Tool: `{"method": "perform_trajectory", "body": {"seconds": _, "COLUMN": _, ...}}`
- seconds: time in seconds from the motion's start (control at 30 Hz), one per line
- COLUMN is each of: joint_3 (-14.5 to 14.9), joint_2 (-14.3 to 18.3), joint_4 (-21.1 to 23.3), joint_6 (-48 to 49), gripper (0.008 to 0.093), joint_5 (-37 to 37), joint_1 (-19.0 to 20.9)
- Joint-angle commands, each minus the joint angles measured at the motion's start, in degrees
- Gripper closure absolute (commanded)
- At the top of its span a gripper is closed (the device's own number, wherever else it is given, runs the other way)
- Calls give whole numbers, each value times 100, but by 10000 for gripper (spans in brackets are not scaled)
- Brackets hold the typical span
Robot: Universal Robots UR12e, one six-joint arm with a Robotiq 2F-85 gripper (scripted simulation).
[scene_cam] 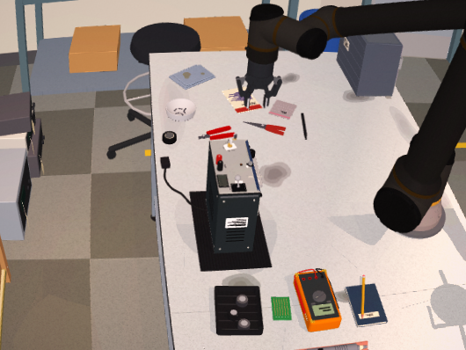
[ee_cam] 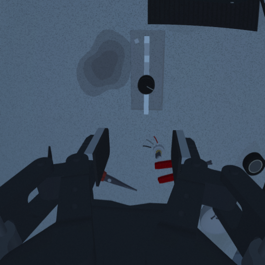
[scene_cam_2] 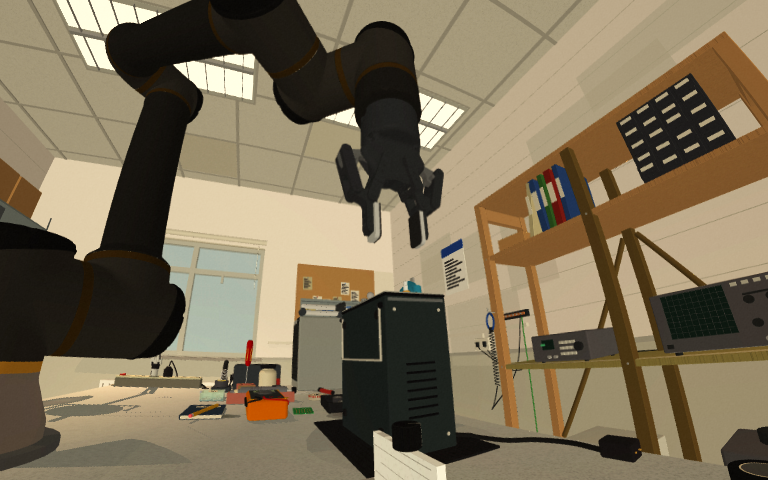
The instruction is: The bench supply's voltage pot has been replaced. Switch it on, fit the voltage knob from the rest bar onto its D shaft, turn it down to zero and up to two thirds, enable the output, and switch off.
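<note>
The voltage knob (ee_cam: pixel 146 84) is mostly hidden behind the supply in the side camera, where only a dark bit (scene_cam: pixel 252 153) shows at the supply's right edge. It is a black knob with a pale pointer, sitting on the white rest bar (ee_cam: pixel 146 74). The second side camera shows the knob (scene_cam_2: pixel 406 436) on the bar in front of the dark bench supply (scene_cam: pixel 232 193). The supply stands upright on a black mat, with its brass D shaft (scene_cam: pixel 229 143) bare on top. My gripper (scene_cam_2: pixel 394 232) hangs above the table beyond the supply and holds nothing; its fingers stand apart.
A grey box (scene_cam: pixel 369 61) stands at the table's far right. Red pliers (scene_cam: pixel 268 127), red cutters (scene_cam: pixel 218 132), a tape roll (scene_cam: pixel 169 137) and a pen (scene_cam: pixel 303 125) lie beyond the supply. An orange multimeter (scene_cam: pixel 317 299), a notebook (scene_cam: pixel 365 304) and a black tray (scene_cam: pixel 238 309) lie at the near edge.
</note>
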State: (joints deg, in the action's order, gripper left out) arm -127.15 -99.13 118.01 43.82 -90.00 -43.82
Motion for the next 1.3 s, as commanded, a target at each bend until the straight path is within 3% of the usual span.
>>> {"method": "perform_trajectory", "body": {"seconds": 0.0, "joint_3": -25, "joint_2": 24, "joint_4": 55, "joint_6": 0, "gripper": 474, "joint_5": 0, "joint_1": 0}}
{"method": "perform_trajectory", "body": {"seconds": 0.77, "joint_3": -668, "joint_2": 794, "joint_4": 1471, "joint_6": 0, "gripper": 474, "joint_5": 0, "joint_1": 0}}
{"method": "perform_trajectory", "body": {"seconds": 1.27, "joint_3": -854, "joint_2": 1162, "joint_4": 2027, "joint_6": 0, "gripper": 474, "joint_5": 0, "joint_1": 0}}
